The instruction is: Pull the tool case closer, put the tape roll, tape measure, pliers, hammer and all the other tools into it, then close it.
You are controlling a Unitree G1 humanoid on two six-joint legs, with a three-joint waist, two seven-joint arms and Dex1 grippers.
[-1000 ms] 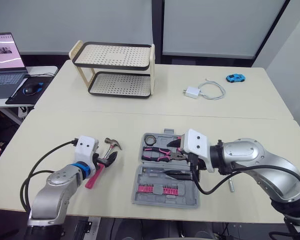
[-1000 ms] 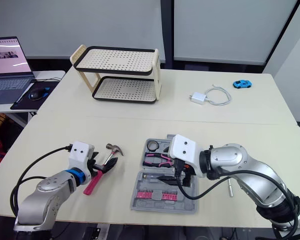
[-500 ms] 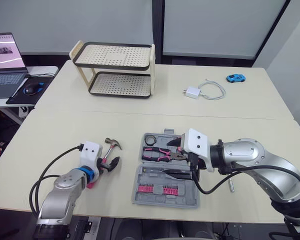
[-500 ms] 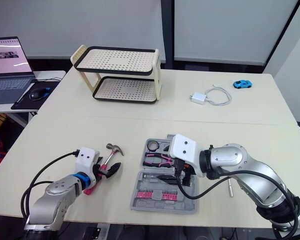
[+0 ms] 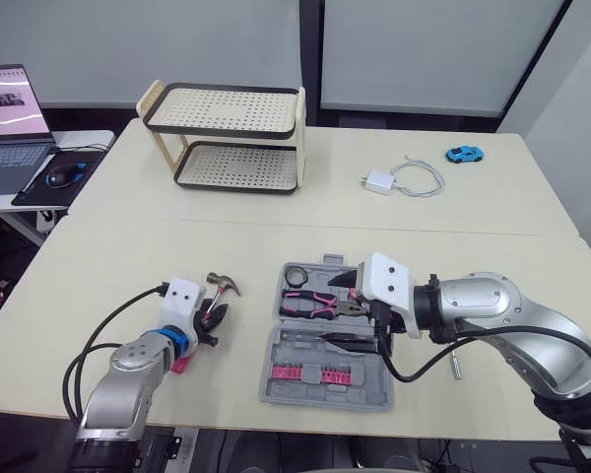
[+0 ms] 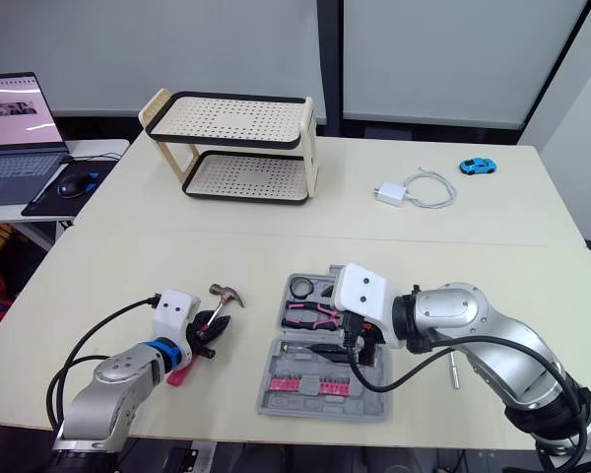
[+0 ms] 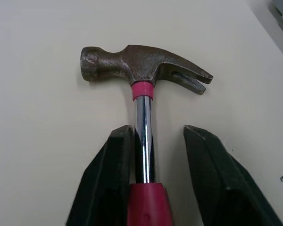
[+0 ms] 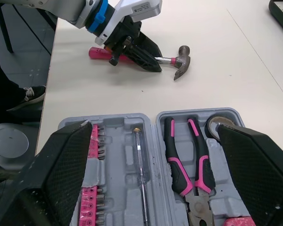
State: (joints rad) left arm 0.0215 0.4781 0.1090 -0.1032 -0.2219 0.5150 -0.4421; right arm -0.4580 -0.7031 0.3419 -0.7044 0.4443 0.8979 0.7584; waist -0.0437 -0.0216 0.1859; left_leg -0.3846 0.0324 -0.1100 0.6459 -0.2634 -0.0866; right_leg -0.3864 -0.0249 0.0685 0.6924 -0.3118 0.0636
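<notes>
On your left gripper (image 7: 158, 134) the jaws sit a little apart around the hammer (image 7: 141, 63) on the worktop (image 5: 128, 256) — one touches its shaft. Your right gripper (image 8: 155, 128) holds its jaws wide apart above the tool case (image 5: 364, 379).

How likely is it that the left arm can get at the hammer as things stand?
Probably yes. The left gripper stands open astride the hammer, at its metal shaft just above the red grip, one side against the shaft and the other apart. The hammer lies flat on the table with nothing in between.
</notes>
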